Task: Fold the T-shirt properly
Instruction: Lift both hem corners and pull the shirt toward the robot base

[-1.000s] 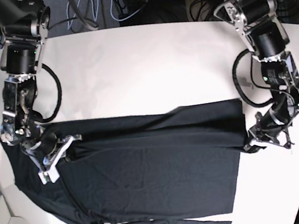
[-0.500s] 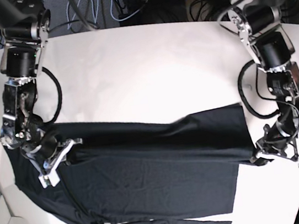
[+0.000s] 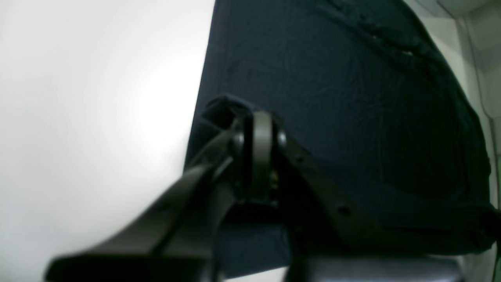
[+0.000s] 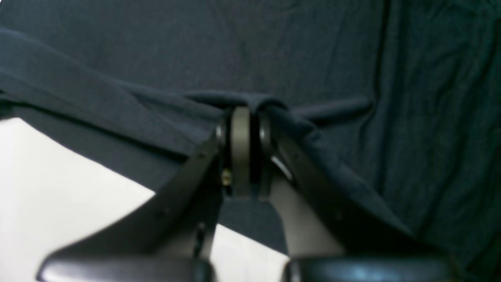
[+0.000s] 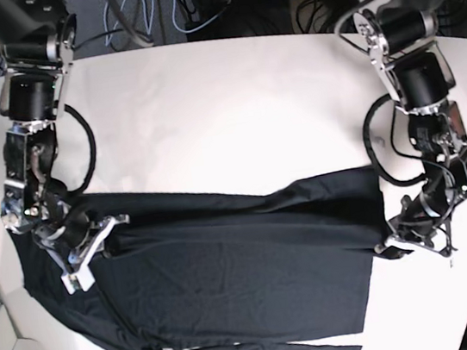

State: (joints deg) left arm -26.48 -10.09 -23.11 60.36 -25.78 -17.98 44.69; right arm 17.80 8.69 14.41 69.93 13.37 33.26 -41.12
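We see the black T-shirt [image 5: 238, 270] lying on the white table [image 5: 224, 107]. In the base view it fills the bottom half of the table, from about 8 o'clock across to 4 o'clock. Its top edge runs across the middle, and a thin strip of white table shows through near 6 o'clock.

The base view shows us both arms at once. The right gripper [image 5: 94, 238] sits at 9 o'clock, on the shirt's near-left part. The left gripper [image 5: 400, 243] sits at 4 o'clock, at the shirt's side edge. From up here we cannot see the tips well.

The wrist views show what the base view hides. In the right wrist view, the right gripper [image 4: 240, 117] has its two fingers pressed together with a little bump of shirt [image 4: 274, 58] cloth pinched between them. The cloth rises into a small ridge at the tips, and white table [image 4: 58, 196] shows at 8 o'clock.

In the left wrist view, the left gripper [image 3: 258, 125] is also pressed together. A dark folded bit of shirt [image 3: 332, 78] sticks up at the tips, right at the cloth's edge. This view is blurry, so it only looks like it is pinching that edge. The white table [image 3: 78, 117] fills the left side.
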